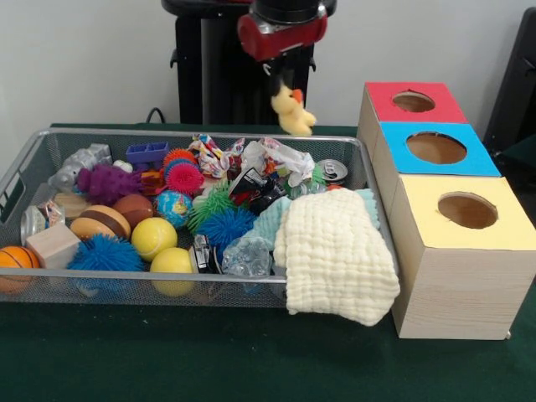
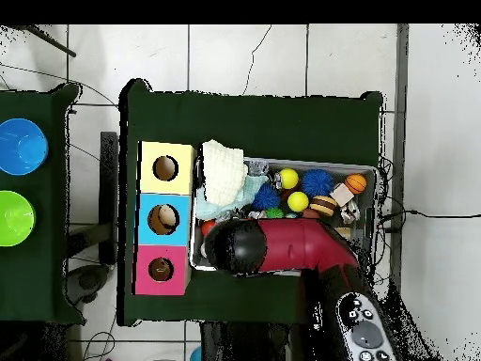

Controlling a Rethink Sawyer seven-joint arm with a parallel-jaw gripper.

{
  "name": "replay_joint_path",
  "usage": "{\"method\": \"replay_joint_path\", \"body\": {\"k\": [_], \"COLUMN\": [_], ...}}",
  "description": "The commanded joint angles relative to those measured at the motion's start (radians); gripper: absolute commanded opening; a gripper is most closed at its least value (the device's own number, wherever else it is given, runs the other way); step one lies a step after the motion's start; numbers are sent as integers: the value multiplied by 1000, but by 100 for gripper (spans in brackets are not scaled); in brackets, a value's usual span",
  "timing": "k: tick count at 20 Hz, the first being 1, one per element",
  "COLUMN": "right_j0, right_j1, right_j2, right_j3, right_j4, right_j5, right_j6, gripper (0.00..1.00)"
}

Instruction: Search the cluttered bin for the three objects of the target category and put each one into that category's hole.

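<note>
Your gripper (image 1: 279, 82) hangs high above the far rim of the bin (image 1: 25, 167), clenched on a yellow duck (image 1: 292, 112) that dangles from its tips, clear of everything below. In the overhead view the arm (image 2: 282, 250) covers the gripper and the duck, so you see neither there.

Straight under the duck lies crumpled white wrapping (image 1: 280, 157), with a soda can (image 1: 333, 171) just to its right in the front view. Lower and nearer the camera, a cream cloth (image 1: 335, 255) drapes over the bin's front right corner.

To the right of the gripper in the front view stand three boxes in a row beside the bin: the red box (image 1: 414, 102) nearest the duck's level, then the blue box (image 1: 435, 149), then the yellow box (image 1: 467, 211), each with a round hole on top.

Down and left of the gripper the bin holds the clutter: a purple spiky toy (image 1: 107, 182), a pink spiky ball (image 1: 184, 177), a globe ball (image 1: 172, 207), two yellow balls (image 1: 153, 238), blue spiky balls (image 1: 105, 254) and a small basketball (image 1: 15, 260) at the far left.
</note>
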Motion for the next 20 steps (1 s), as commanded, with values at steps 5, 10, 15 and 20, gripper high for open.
{"method": "replay_joint_path", "body": {"k": [5,10,15,20], "right_j0": [127,195,262,326], "right_j1": [-33,-4,20,32], "right_j2": [-109,-140,-164,-189], "right_j3": [99,97,99,109], "right_j4": [81,90,110,132], "right_j5": [-105,-138,-170,-194], "right_j6": [389,448,506,551], "gripper": [0,0,0,0]}}
